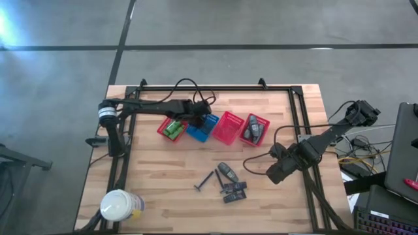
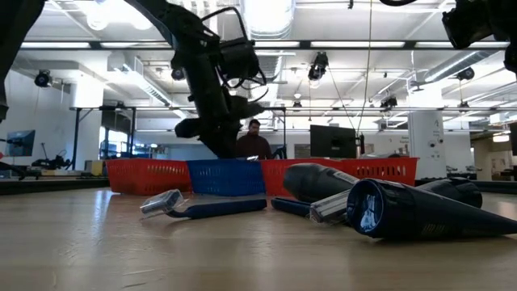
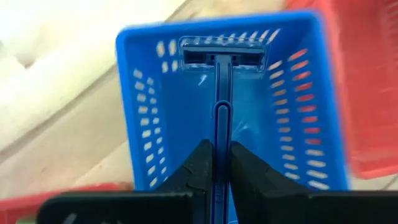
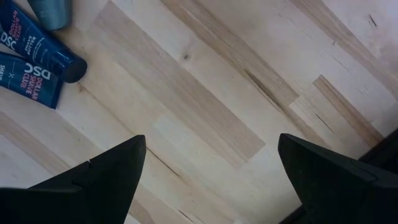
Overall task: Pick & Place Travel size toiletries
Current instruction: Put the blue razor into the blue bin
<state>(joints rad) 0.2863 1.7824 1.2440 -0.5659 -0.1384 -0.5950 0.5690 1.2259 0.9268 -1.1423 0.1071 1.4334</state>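
My left gripper [image 1: 198, 118] [image 3: 221, 148] hangs over the blue mesh basket [image 1: 201, 128] [image 3: 155, 112], shut on a blue razor [image 3: 222, 74]. One red basket [image 1: 171, 128] holds bright-green bottles, another [image 1: 254, 129] holds dark grey containers. On the table lie a thin T-shaped razor [image 1: 207, 181] [image 2: 166, 202], a grey container [image 1: 227, 171] and dark flat packets [image 1: 234, 191] [image 4: 31, 59]. My right gripper [image 1: 272, 172] [image 4: 211, 143] is open above bare wood, to the right of these. My left gripper pinches the razor's handle [image 3: 221, 127] between its two fingers, which lie along it. The fingers point down from above. The razor hangs below them, with its head [image 3: 222, 51] inside the blue basket; I cannot tell whether the head touches the basket's floor.
A third red basket [image 1: 228, 126] stands between the blue one and the one with grey containers. A large white jar [image 1: 120, 204] stands near the table's near-left corner. A black frame [image 1: 215, 88] runs along the table's edges, and cables trail on the right.
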